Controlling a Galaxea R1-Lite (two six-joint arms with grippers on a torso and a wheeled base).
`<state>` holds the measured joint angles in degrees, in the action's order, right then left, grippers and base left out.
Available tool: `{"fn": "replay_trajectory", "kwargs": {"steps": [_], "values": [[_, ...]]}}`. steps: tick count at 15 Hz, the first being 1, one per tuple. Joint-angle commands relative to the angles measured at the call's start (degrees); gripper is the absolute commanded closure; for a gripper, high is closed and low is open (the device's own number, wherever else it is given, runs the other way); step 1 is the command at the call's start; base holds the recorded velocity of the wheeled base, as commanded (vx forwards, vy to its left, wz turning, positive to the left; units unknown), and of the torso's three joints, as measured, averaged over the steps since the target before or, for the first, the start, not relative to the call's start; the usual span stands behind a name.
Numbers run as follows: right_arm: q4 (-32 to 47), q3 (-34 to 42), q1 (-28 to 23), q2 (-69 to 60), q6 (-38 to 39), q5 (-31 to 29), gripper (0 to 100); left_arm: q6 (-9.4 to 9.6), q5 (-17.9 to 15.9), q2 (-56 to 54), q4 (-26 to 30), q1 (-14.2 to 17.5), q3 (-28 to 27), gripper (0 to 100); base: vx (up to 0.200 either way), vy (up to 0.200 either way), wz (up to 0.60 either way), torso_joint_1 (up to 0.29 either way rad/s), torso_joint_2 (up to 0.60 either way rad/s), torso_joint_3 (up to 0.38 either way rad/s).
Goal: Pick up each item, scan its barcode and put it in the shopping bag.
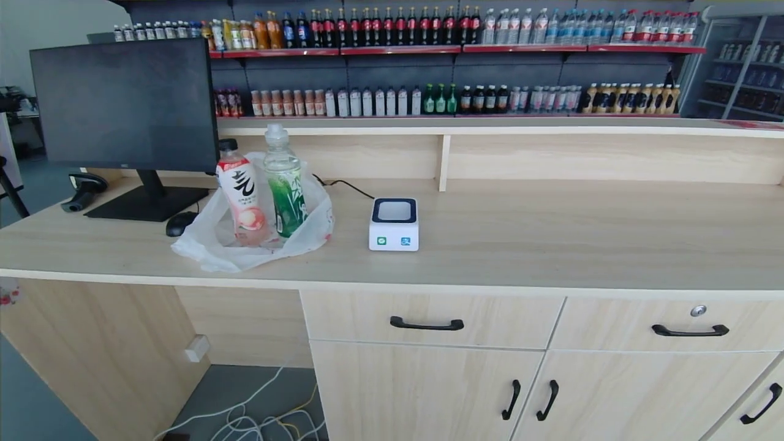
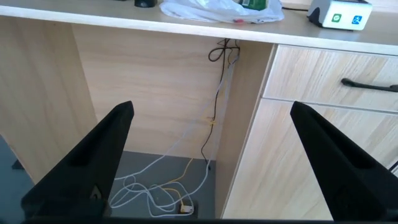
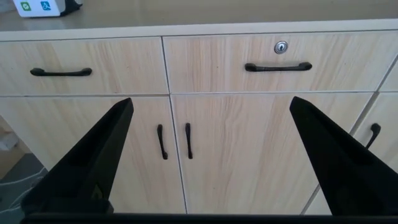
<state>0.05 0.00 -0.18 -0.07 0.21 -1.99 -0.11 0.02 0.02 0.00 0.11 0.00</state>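
Apparently the job is all but finished: on the counter [image 1: 551, 233] the shopping bag [image 1: 202, 248] lies open with the pink bottle [image 1: 242, 196] and, just beside it on the right, the green bottle [image 1: 285, 184] both standing upright inside. I judge nothing is left but to confirm the scans, unless more goods are to come. Near the bag's right side sits the white barcode scanner [image 1: 394, 225], window up.

The left gripper [image 2: 211, 107] hangs below the counter's edge, jaws spread wide and holding nothing. The right gripper [image 3: 211, 101] hangs before the cupboard doors [image 3: 174, 143], equally wide and empty.

Round about, from the left: a handheld scanner [image 1: 82, 190], a dark monitor [image 1: 122, 104], a mouse [image 1: 179, 224] touching the bag's edge, and a cable [image 1: 343, 184] behind. None blocks the bag's mouth.
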Motion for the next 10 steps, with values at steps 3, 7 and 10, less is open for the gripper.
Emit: {"fn": "replay_trajectory", "kwargs": {"steps": [3,7,10], "values": [[-0.05,0.00,0.01,0.07,-0.47,0.05,0,0.02,0.06,-0.02,0.09,-0.02,0.00,0,-0.133,0.000,0.00,0.002,0.00,0.002],[-0.05,0.00,0.01,0.07,-0.21,0.05,0,0.11,0.06,-0.02,0.09,-0.02,0.00,0,0.000,0.000,0.00,0.000,0.00,0.000],[-0.05,0.00,0.01,0.07,0.23,0.05,0,0.11,0.06,-0.02,0.26,-0.02,0.00,0,0.000,0.000,0.00,0.000,0.00,0.000]]}}
